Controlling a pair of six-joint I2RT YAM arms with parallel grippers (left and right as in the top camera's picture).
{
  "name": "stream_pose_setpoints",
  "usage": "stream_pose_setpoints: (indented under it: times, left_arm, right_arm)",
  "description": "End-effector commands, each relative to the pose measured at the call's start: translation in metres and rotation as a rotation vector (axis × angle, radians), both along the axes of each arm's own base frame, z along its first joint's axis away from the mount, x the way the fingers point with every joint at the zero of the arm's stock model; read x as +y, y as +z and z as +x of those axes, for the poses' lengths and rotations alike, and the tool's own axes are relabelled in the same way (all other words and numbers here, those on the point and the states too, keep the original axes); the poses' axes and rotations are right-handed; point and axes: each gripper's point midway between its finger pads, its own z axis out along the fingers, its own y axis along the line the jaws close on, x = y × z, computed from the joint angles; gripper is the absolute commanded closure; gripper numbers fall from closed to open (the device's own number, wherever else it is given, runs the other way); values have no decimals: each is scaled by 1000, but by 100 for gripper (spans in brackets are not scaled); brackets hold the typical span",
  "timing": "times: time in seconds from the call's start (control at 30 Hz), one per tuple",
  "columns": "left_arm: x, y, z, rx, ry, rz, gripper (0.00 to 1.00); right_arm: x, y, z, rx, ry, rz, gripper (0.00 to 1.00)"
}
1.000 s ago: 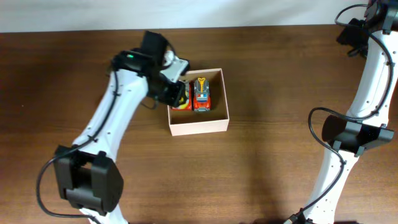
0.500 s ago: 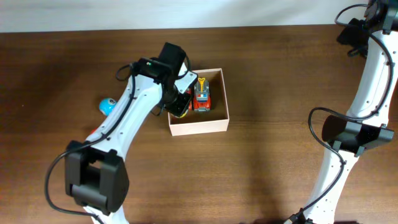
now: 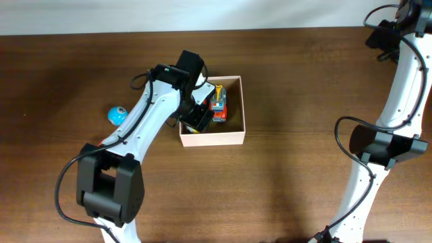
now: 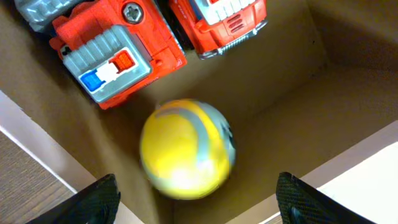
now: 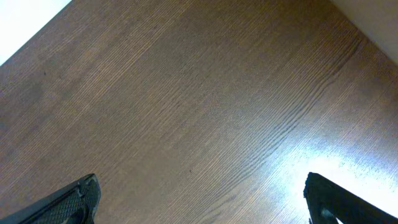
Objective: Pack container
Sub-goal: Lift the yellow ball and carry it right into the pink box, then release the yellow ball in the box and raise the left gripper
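Observation:
The container (image 3: 210, 139) is a small cream-white box left of the table's middle. My left gripper (image 3: 198, 112) hangs over its left half. In the left wrist view the left gripper (image 4: 199, 202) is open, its dark fingertips (image 4: 99, 200) wide apart. A blurred yellow ball (image 4: 186, 149) lies free between and below them on the tan floor (image 4: 280, 93). Two red toy trucks (image 4: 115, 50) (image 4: 224, 18) sit side by side beyond the ball. My right gripper (image 5: 202, 199) is open over bare wood at the table's far right.
A small blue ball (image 3: 117, 114) lies on the table left of the container, beside the left arm. The right arm (image 3: 398, 88) runs along the right edge. A white wall strip borders the table's far side.
My left gripper lowered over the container and opened, and the yellow ball left its jaws. The container shifted slightly left. The blue ball came into view. The right arm stayed still.

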Motion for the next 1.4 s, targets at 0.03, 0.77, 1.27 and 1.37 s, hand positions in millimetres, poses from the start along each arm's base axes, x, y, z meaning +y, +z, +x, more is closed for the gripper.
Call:
stream_pose_setpoints:
  times: [0.03, 0.77, 1.27, 1.37]
  left_arm:
    - [0, -3, 2, -4, 2, 0, 18]
    - [102, 73, 56, -197, 539, 199, 16]
    - [214, 2, 33, -20, 782, 278, 0]
    - [226, -13, 32, -15, 813, 279, 0]
  right_arm:
    - [-3, 18, -6, -36, -19, -24, 1]
    - [-3, 18, -6, -36, -19, -24, 1]
    - [-3, 18, -6, -36, -19, -24, 1]
    - [-3, 18, -6, -36, -19, -24, 1]
